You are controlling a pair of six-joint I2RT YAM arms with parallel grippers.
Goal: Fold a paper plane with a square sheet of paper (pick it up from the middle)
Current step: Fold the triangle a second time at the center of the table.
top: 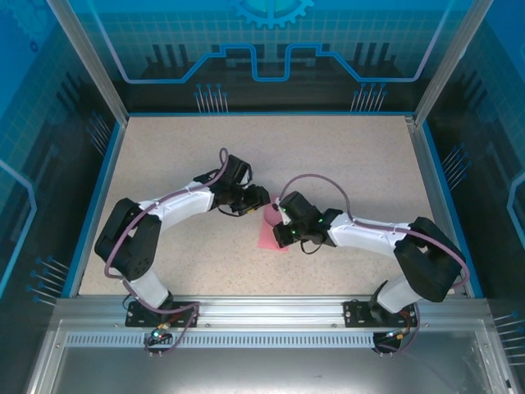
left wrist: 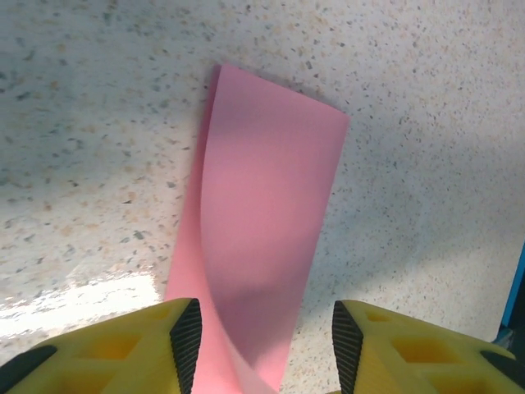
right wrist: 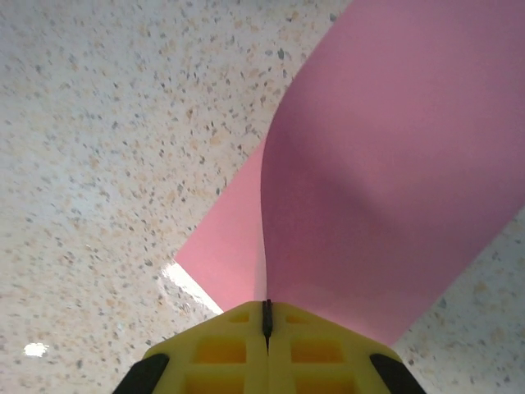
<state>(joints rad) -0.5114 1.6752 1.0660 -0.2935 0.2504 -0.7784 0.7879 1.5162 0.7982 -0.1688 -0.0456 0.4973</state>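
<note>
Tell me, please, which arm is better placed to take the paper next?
Left, probably: the left gripper is open astride the square sheet of paper; the right gripper is shut on it.

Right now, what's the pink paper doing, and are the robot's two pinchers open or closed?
square sheet of paper: bent over in a loose curl, one edge pinched, the rest lying on the table.
left gripper: jaws open, one on each side of the paper, not squeezing it.
right gripper: jaws shut on the paper's edge.

From above, my right hand [top: 276, 220] hides part of the paper [top: 268, 239]; the left wrist view cuts off its near end.
</note>
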